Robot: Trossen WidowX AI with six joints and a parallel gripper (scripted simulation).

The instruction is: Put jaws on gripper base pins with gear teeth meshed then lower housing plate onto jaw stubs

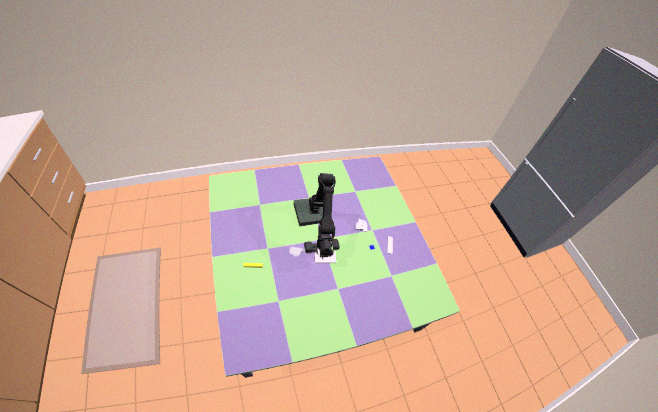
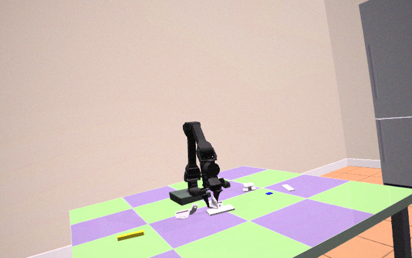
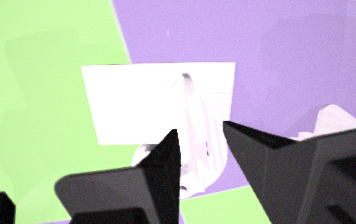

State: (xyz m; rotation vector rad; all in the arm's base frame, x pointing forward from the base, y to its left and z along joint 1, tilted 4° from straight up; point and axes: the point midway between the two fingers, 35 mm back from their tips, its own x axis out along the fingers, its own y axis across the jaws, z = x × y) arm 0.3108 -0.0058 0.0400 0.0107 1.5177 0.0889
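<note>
My gripper point(image 2: 212, 203) point(image 3: 200, 130) is shut on a white jaw point(image 2: 213, 202) point(image 3: 187, 117), held edge-up low over the white gripper base point(image 1: 325, 259) point(image 2: 223, 210) point(image 3: 125, 105). The jaw crosses the base's flat plate and rounded end in the wrist view; whether it touches a pin is hidden. The other white jaw point(image 1: 295, 251) point(image 2: 182, 214) point(image 3: 336, 120) lies on the table beside the base, apart from it. A white piece with short stubs point(image 1: 361, 225) point(image 2: 249, 187), apparently the housing plate, lies away on the other side.
A yellow bar point(image 1: 253, 265) point(image 2: 131, 235) lies beyond the loose jaw. A small blue piece point(image 1: 372, 247) point(image 2: 269, 193) and a flat white strip point(image 1: 390, 245) point(image 2: 288, 187) lie on the opposite side. The arm's dark base block point(image 1: 306, 214) point(image 2: 183, 198) stands behind the gripper.
</note>
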